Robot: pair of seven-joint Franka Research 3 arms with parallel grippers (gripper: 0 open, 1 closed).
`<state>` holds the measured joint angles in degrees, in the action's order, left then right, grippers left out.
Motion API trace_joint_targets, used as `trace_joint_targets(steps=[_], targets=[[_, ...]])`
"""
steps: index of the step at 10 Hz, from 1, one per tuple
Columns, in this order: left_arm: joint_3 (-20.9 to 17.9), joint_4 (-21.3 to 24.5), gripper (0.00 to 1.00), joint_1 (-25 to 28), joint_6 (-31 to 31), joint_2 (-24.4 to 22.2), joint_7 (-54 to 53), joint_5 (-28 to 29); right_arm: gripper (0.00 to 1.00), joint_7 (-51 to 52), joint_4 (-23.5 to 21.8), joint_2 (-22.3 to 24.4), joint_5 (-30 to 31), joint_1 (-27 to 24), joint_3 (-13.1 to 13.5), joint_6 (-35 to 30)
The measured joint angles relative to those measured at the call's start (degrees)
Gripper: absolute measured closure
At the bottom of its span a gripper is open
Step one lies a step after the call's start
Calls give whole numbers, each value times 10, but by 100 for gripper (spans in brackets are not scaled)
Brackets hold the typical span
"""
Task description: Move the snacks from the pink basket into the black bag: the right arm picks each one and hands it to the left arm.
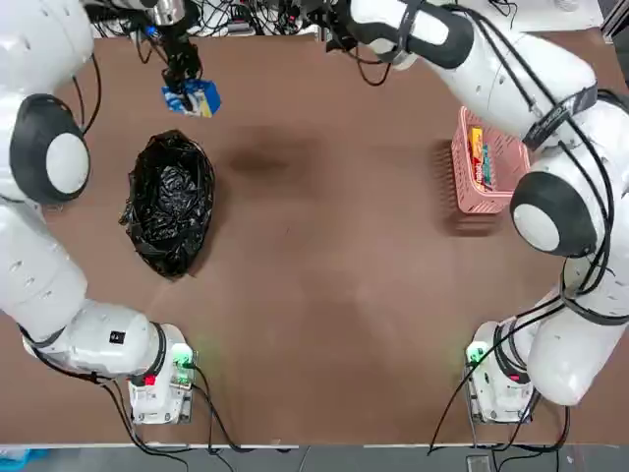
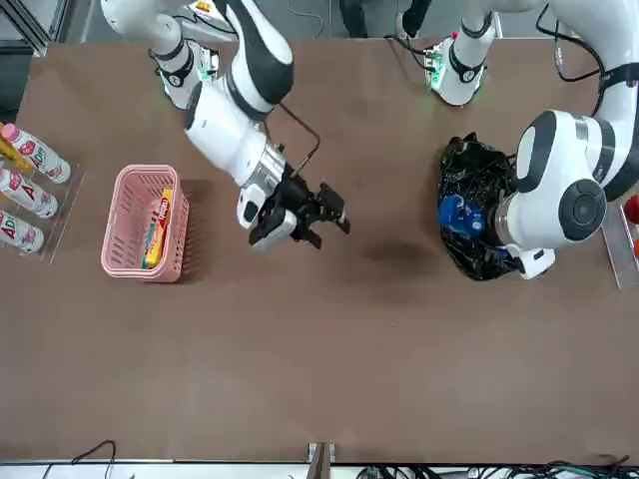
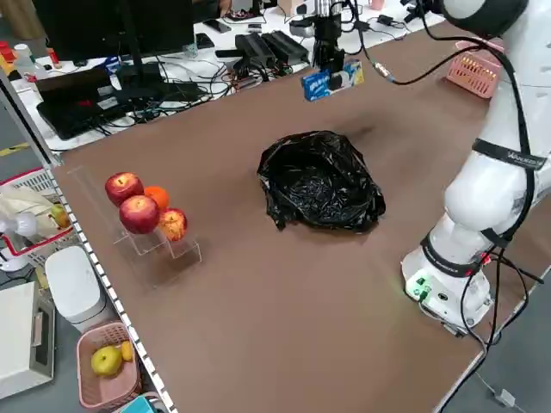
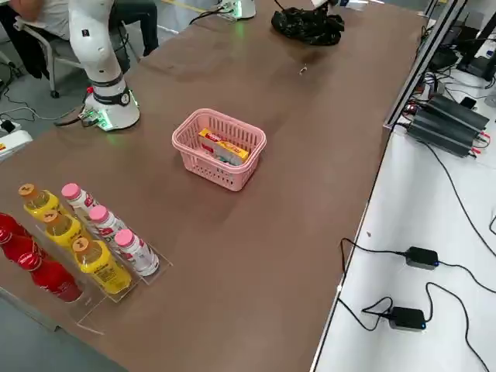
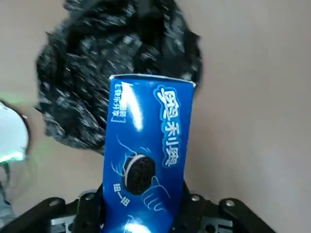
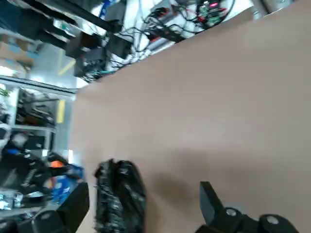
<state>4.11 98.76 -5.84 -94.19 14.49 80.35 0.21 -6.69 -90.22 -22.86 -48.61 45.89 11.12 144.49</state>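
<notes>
Left hand held the blue snack packet above the far side of the black bag; right hand hung empty over mid-tabletop.

The left hand (image 1: 187, 84) pointed down, its fingers clamped on the upper part of the blue snack packet (image 5: 146, 155), which hung down from the grip above the tabletop (image 1: 324, 295), just beyond the black bag (image 1: 169, 202). The right hand (image 2: 300, 215) hovered over the middle of the tabletop with its fingers spread apart and nothing between them, its arm reaching out from near the pink basket (image 1: 470, 182). The yellow packet (image 2: 160, 225) lay in the pink basket, with another packet beside it.
</notes>
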Motion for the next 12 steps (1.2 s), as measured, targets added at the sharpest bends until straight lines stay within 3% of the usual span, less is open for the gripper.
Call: trace_joint_targets(steps=[3, 7, 9, 12], targets=[[0, 144, 49, 62, -22, -84, -73, 36, 0, 4, 8, 25, 116, -47, 1, -130], [0, 260, 49, 71, -139, -90, -78, 61, 0, 45, 7, 82, 261, -110, 2, -299], [0, 276, 49, 72, -166, -83, -78, 65, 0, 77, -13, 111, 312, -145, 3, -337], [0, 276, 49, 73, -200, -77, -77, 66, 0, 142, -86, 166, 343, -188, 3, -347]])
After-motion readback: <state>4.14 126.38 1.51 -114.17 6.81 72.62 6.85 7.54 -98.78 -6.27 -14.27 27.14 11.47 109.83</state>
